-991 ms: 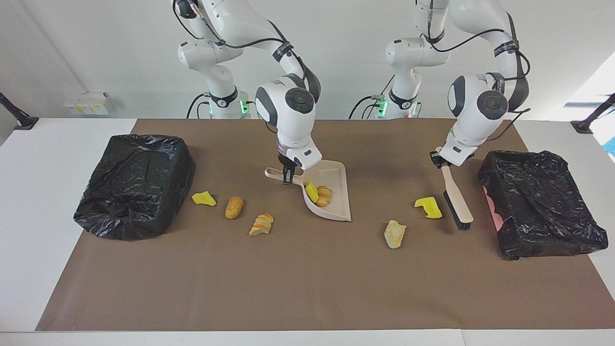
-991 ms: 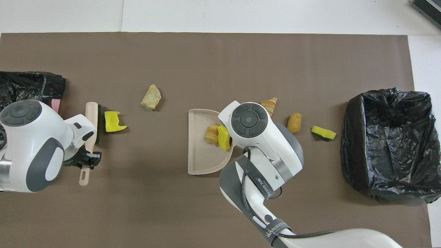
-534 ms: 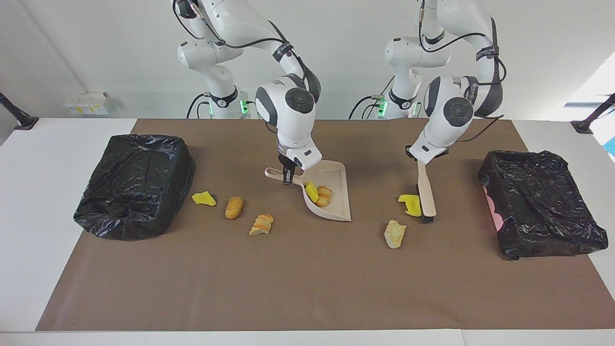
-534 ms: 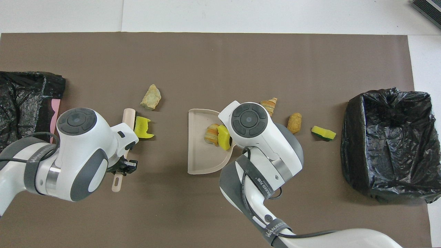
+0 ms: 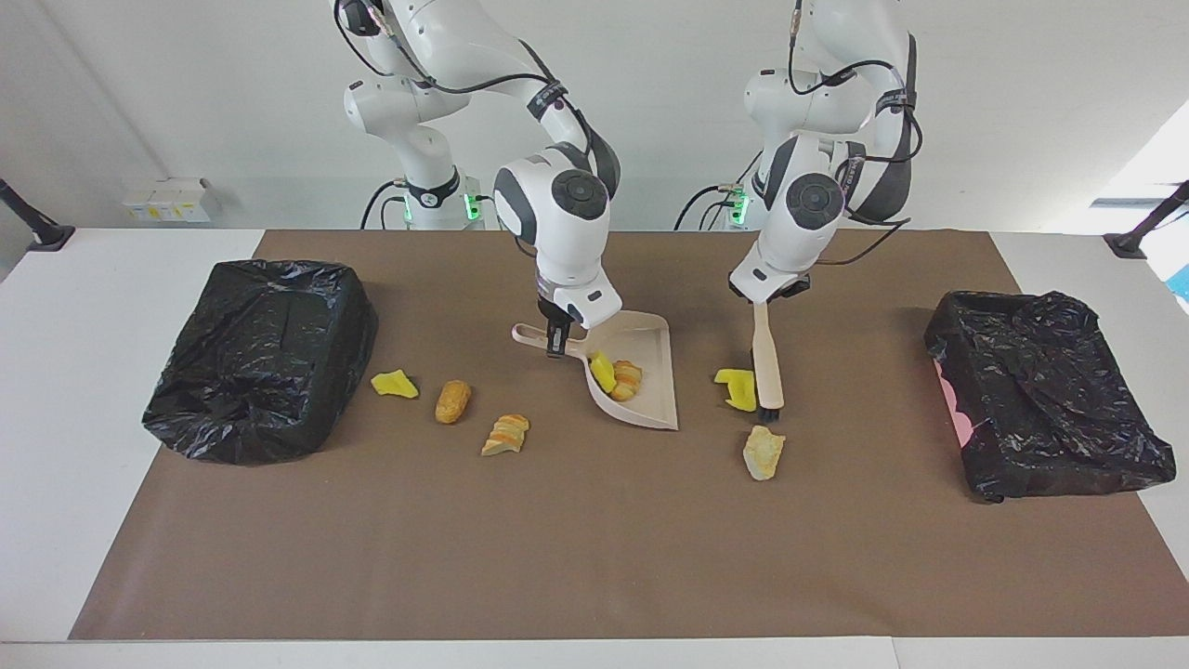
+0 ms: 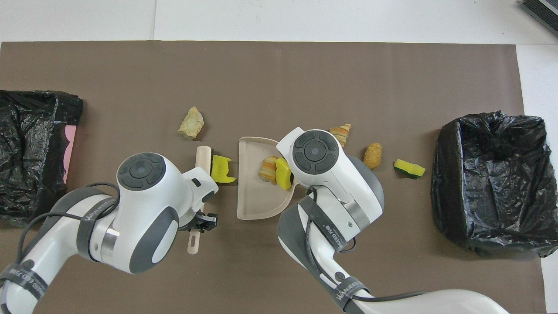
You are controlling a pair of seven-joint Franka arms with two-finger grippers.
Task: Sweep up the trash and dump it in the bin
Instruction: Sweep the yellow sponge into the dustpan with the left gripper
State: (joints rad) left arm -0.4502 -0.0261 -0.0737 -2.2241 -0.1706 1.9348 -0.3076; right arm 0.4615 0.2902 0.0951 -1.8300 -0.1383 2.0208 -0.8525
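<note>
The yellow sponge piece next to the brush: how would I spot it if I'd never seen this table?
Find the beige plastic dustpan in the middle of the brown mat. At its open edge, toward the left arm's end, stands a beige black-bristled brush. The notched yellow sponge chunk sits between them, touching the brush; unlike the other loose scraps, it is plain yellow and right against the bristles.

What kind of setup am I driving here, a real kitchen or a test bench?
Likely a lab test bench: a brown mat covers a white table, with two bag-lined bins at its ends and staged sponge and bread scraps.
</note>
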